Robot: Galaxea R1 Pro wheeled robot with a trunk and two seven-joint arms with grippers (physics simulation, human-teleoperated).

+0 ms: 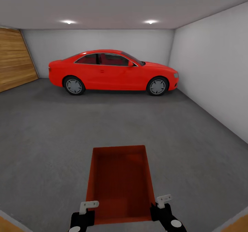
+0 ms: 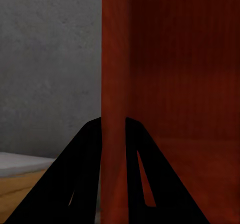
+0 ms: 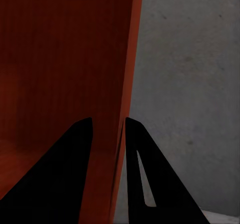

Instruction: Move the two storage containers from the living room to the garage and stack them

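I've got the bin point(image 1: 119, 183) held out over the garage floor point(image 1: 44, 135), left gripper point(image 1: 84, 209) and right gripper point(image 1: 160, 204) each pinching a side wall. Past the bin, a red car point(image 1: 112, 72) sits by the back wall point(image 1: 100, 41); open concrete lies between.

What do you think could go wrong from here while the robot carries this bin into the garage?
1. Each pincer, left and right, pinches only a thin side wall near one end of the bin. The far end juts out unsupported, so it might tilt or slip.
2. Uneven motion of the two arms could twist or drop the bin onto the concrete floor.
3. The car stands ahead; driving too far forward could bump it.
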